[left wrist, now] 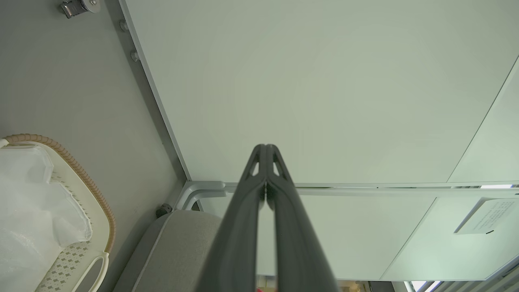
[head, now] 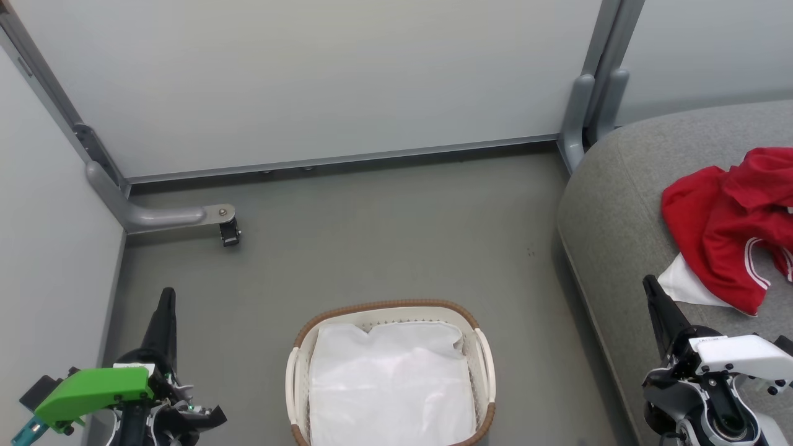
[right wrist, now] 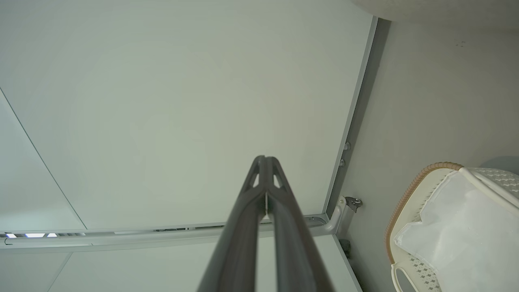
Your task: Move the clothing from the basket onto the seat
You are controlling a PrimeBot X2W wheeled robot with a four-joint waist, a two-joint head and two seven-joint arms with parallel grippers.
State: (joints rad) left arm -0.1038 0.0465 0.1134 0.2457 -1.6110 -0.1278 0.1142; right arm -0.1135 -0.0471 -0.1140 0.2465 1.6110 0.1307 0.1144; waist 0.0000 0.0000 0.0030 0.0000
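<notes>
Back wall: you face a pale matte partition panel (head: 310,80), with grey metal posts (head: 580,105) at its right edge.
Left wall: a like side panel (head: 49,235) meets it at your far left corner.
Foot: a grey bracket (head: 161,217) carries a small black caster (head: 230,234).
Floor (head: 384,235): plain grey-green, faintly scuffed.
Light: soft, even.

Left tool (left wrist: 265,151) is closed, finger tips touching, nothing between them, aimed at the white partition panel (left wrist: 324,81). Basket (left wrist: 82,171) sits at lower left on the grey floor (left wrist: 61,89), with the white liner (left wrist: 28,211) bunched inside it. The seat (left wrist: 178,247) corner is just beside the basket. A caster (left wrist: 79,6) is at top left, and a paper label (left wrist: 482,215) is on the right panel.
</notes>
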